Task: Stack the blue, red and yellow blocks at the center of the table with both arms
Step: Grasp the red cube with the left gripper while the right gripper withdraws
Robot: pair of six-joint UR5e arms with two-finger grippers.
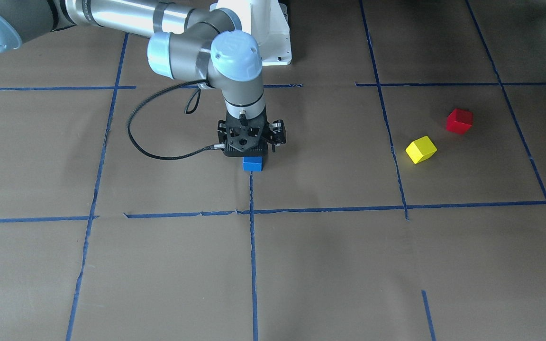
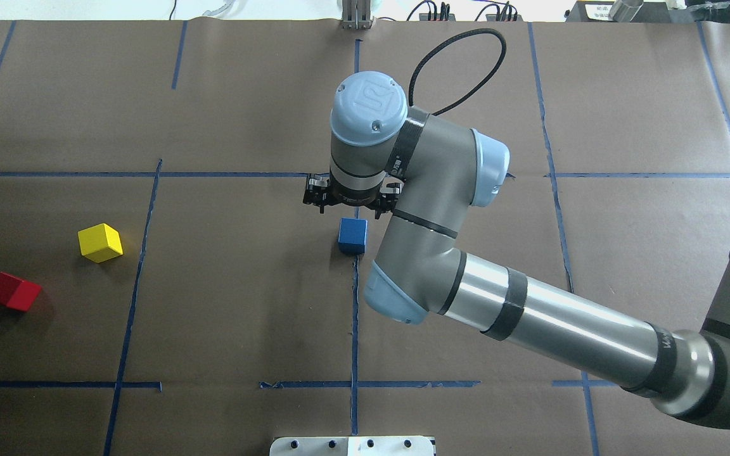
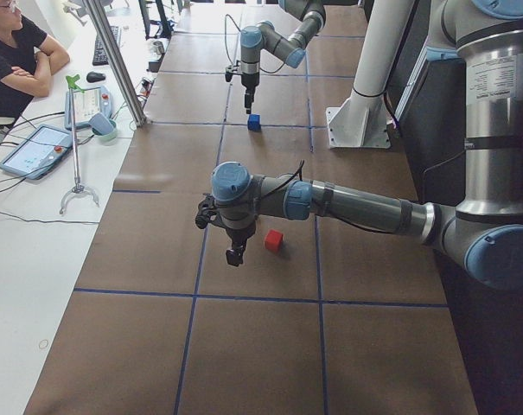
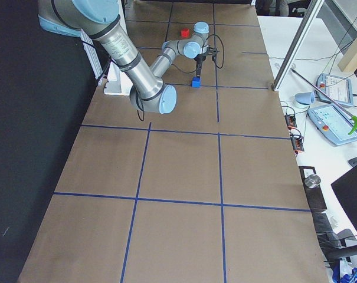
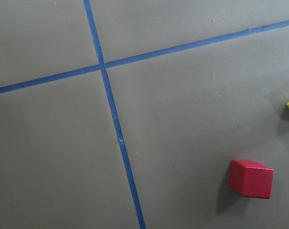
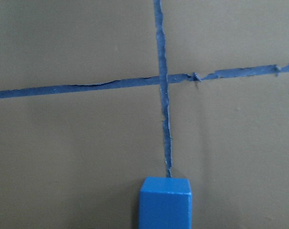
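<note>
Here, right gripper (image 1: pixel 252 155), wide open, stands over the blue block (image 1: pixel 252 164); likely best withdrawn vertically, without nudging.

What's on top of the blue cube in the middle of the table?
Nothing is stacked on the blue cube: its top face shows bare from overhead. The right gripper hangs close over it; the fingertips do not touch its sides.

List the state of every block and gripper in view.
Blue wooden cube block: on the brown table at its centre, nothing stacked on it.
Red wooden cube block: unstacked, alone.
Yellow wooden cube block: unstacked, apart from red.
Right gripper: apparently open, above blue block.
Left gripper: near red block; openness unclear.
</note>
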